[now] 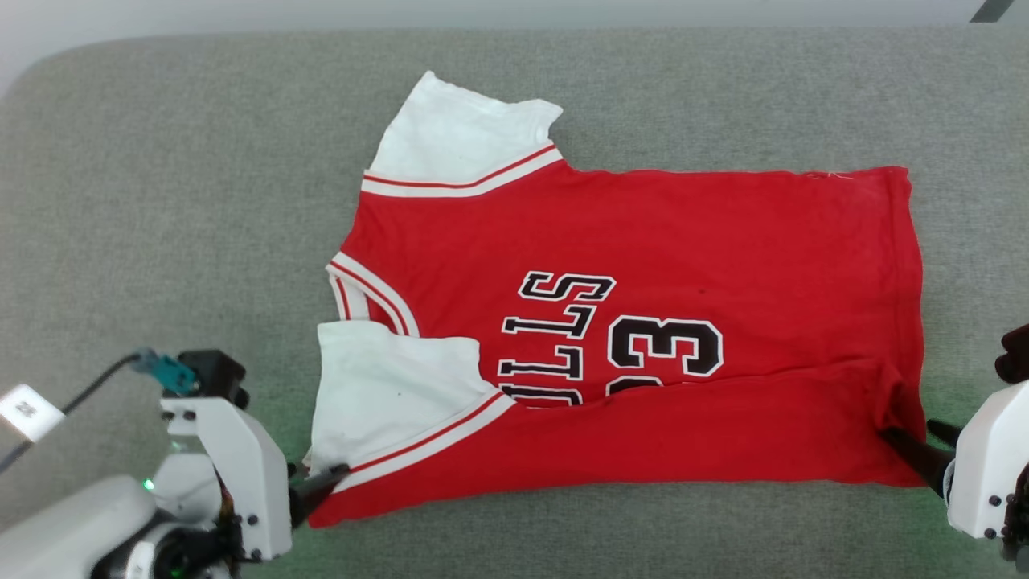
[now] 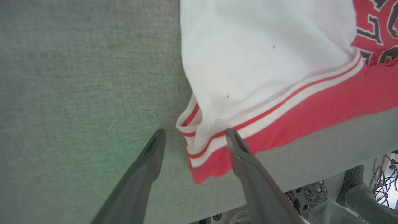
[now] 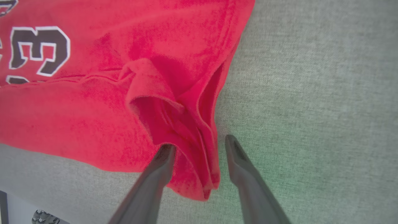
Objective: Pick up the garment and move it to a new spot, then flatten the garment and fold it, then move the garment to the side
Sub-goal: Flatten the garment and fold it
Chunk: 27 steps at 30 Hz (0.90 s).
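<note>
The garment (image 1: 643, 241), a red shirt with white sleeves and black lettering, lies spread on the grey table, its near long edge folded up over the lettering. My left gripper (image 1: 321, 485) stands open at the near left corner. In the left wrist view that gripper (image 2: 195, 133) straddles the striped trim corner of the garment (image 2: 267, 62), and its jaws stand apart. My right gripper (image 1: 918, 444) is open at the near right corner. The right wrist view shows the gripper (image 3: 199, 143) with a bunched red fold of the garment (image 3: 93, 118) lying loose between the spread fingers.
The grey fabric-covered table (image 1: 161, 201) stretches wide to the left of and behind the shirt. Its near edge (image 2: 311, 174) runs just below the shirt's near long side. Below that edge a person's shoes (image 2: 306, 194) and some cables (image 2: 384, 177) are on the floor.
</note>
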Available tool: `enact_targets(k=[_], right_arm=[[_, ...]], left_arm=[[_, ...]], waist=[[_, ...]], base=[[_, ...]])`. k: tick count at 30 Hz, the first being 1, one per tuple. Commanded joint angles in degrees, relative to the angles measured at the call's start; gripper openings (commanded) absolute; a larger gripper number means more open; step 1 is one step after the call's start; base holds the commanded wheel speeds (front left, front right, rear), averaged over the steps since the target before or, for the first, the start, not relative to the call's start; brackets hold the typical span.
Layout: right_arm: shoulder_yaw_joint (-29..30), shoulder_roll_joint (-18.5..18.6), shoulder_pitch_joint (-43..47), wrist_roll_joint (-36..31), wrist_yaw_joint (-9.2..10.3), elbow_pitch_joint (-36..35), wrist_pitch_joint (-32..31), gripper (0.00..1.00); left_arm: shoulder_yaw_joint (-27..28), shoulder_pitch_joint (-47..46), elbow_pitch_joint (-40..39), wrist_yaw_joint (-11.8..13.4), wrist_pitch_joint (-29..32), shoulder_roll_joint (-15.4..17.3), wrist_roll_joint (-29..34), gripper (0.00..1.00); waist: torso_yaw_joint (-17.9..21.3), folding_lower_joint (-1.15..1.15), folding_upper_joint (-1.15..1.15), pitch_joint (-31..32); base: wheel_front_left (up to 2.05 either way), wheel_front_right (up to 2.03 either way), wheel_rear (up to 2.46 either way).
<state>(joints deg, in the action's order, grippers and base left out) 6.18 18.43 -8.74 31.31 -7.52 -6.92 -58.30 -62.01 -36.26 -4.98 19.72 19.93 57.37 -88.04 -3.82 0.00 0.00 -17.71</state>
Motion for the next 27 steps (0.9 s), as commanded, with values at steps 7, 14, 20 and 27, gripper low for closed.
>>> enact_targets(k=[7, 14, 20, 27], right_arm=[[0.79, -0.93, -1.39, -0.72, 0.05, -3.86, 3.94, 1.00], [2.22, -4.91, -4.19, -2.86, 0.04, -11.29, 18.31, 1.00], [-1.01, -5.62, -6.29, -6.11, 0.03, -13.57, 34.00, 1.00], [-4.81, -6.62, -7.74, -9.32, 0.02, -12.21, 50.14, 1.00]], left_arm=[[2.68, -5.41, -4.27, 2.42, 1.59, 4.34, 2.44, 1.00], [7.03, -15.51, -2.98, -0.35, 0.65, 5.36, 8.58, 1.00], [8.71, -23.25, 3.70, -5.08, -0.41, 3.51, 13.74, 1.00], [9.44, -32.65, 16.24, -12.22, 1.10, -0.21, 17.52, 1.00]], waist=[[1.79, 0.00, 0.00, 0.38], [5.79, 0.00, 0.00, -2.06], [10.06, 0.00, 0.00, -5.20], [15.43, 0.00, 0.00, -10.76]], base=[[0.00, 0.00, 0.00], [0.00, 0.00, 0.00], [0.00, 0.00, 0.00], [0.00, 0.00, 0.00]])
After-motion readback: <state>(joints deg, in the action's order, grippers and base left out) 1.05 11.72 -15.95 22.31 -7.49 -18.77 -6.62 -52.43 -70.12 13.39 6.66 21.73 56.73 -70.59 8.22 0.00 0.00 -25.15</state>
